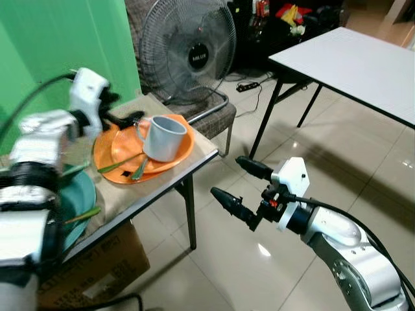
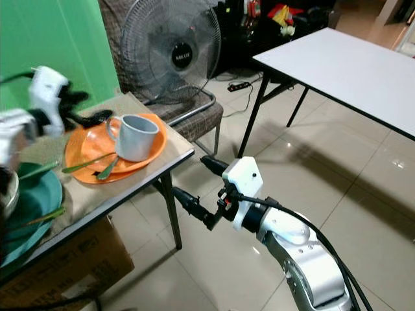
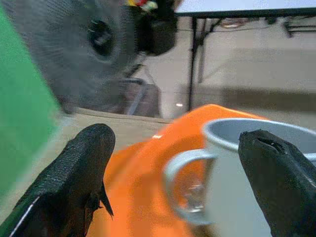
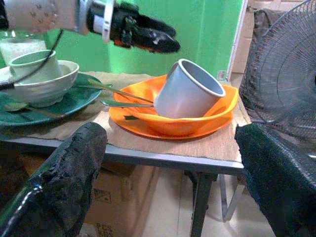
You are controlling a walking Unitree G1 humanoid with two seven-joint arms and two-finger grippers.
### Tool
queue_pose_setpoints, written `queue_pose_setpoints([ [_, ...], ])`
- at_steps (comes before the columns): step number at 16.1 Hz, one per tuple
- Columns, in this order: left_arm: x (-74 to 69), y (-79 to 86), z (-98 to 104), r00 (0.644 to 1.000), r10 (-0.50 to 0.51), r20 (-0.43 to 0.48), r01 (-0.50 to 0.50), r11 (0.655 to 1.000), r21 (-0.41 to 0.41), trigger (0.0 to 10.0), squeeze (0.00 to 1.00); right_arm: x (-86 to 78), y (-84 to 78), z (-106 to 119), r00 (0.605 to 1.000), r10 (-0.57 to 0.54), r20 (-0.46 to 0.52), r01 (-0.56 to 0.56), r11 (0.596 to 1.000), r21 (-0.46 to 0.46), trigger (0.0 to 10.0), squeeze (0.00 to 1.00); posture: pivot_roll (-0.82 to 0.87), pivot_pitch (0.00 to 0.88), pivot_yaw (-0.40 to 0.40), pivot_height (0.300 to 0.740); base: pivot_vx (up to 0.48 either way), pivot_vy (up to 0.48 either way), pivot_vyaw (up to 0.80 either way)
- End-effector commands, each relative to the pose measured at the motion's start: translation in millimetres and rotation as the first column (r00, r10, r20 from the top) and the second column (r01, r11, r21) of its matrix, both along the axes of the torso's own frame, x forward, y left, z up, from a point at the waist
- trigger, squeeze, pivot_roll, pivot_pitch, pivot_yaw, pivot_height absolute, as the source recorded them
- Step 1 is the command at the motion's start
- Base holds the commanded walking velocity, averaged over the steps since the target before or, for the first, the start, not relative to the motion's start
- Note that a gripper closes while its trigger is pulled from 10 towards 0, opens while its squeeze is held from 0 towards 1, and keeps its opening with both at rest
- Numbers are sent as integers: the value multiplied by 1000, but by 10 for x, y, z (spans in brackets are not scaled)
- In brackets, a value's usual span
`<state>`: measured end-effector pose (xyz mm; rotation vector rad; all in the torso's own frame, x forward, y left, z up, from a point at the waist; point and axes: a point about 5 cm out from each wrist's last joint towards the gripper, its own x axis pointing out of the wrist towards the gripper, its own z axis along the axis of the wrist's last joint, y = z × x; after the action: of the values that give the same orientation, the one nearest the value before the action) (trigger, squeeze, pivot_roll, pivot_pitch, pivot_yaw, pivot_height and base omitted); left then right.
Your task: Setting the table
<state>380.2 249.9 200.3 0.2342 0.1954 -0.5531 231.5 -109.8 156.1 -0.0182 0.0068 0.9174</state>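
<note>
A grey mug leans tilted in an orange bowl that sits on an orange plate on a small table. Two green spoons rest on the plate's near side. My left gripper is open, hovering just behind the mug's handle with a finger on either side and no contact. Beside the orange set, a teal plate carries a pale bowl with a cup inside. My right gripper is open and holds nothing, a little above table height off the table's corner.
A standing fan and a woven chair are right behind the small table. A large white table stands at the right. A cardboard box sits under the small table. A green wall lies to the left.
</note>
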Motion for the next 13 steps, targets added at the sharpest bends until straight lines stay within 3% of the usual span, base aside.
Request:
queue_pose_setpoints([
  [1,28,-36,17,1000,-14,-12,14,1000,-14,10000,0,-10,-31,18,1000,2,5,-2,1000,-2,10000,0,-46,0,0,740,0,0,0],
  [4,65,-44,-27,997,54,-47,-59,993,-105,10000,0,-59,-47,15,1000,-3,-7,3,1000,1,10000,0,-70,0,11,740,0,0,0],
  [7,52,-52,-81,995,42,-90,-57,984,-169,10000,0,-94,-71,22,1000,-10,-12,10,1000,1,10000,0,-85,2,17,740,0,0,0],
  [13,-50,-14,-154,979,-95,-181,38,955,-294,10000,0,-89,-72,50,1000,0,-10,0,1000,3,10000,0,-77,0,3,740,0,0,0],
])
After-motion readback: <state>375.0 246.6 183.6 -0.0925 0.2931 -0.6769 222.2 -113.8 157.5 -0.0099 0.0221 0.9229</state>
